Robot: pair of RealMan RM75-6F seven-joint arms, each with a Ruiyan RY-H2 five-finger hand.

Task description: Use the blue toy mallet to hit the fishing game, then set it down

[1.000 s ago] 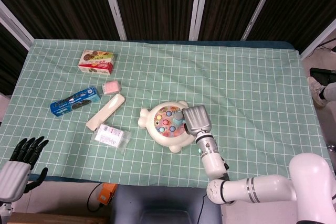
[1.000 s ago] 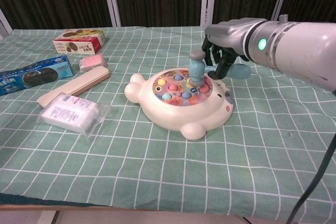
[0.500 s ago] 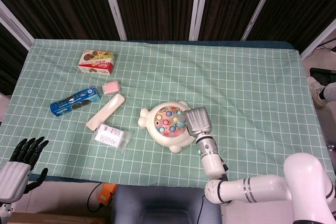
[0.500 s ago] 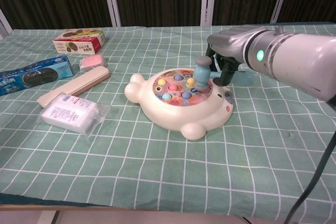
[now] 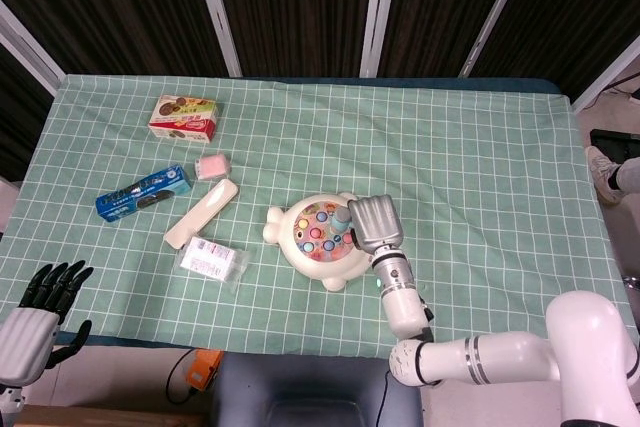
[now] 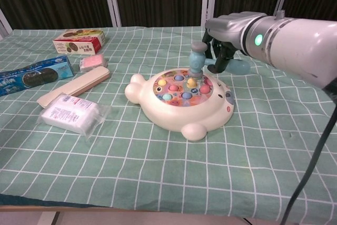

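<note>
while your right hand (image 6: 224,51) grips the blue toy mallet (image 6: 198,58) with fingers wrapped around its handle, the mallet's head hangs just above the far right part of the fishing game (image 6: 181,101), not touching the coloured pegs. half a second ago the head was down on the game's top — now it has lifted clear, and the hand sits higher and a little further back.

the fishing game lies near the middle of the tabletop (image 5: 480,157), well away from every edge. to its right and beyond it the green checked cloth is bare all the way to the far and right edges — wide room for you there. to its left lie a clear wrapped packet (image 5: 211,261), a long cream bar (image 5: 200,213), a small pink block (image 5: 212,165), a blue biscuit pack (image 5: 144,193) and a red-and-green box (image 5: 184,116).

your left hand (image 5: 45,297) holds nothing, fingers spread over the near left corner of the tabletop.
</note>
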